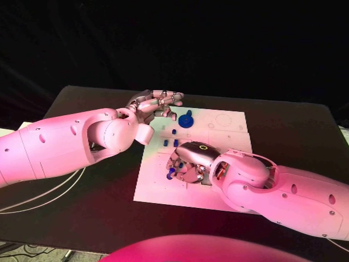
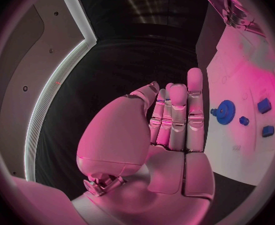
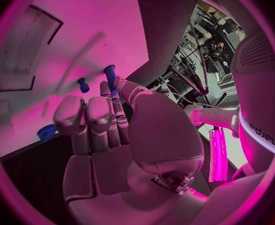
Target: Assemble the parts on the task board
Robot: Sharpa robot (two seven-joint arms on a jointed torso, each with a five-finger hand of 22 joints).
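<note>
My right hand [image 1: 192,161] pinches a small blue peg [image 3: 110,76] between thumb and fingertip, low over the near part of the flat white task board [image 1: 222,143]. My left hand [image 1: 153,106] hovers off the board's far left corner, fingers straight, together, holding nothing. A round blue gear [image 1: 186,119] lies on the board beside it.

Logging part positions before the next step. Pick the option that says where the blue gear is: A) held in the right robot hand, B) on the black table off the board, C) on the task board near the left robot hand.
C: the blue gear lies on the task board beside the left robot hand.
</note>
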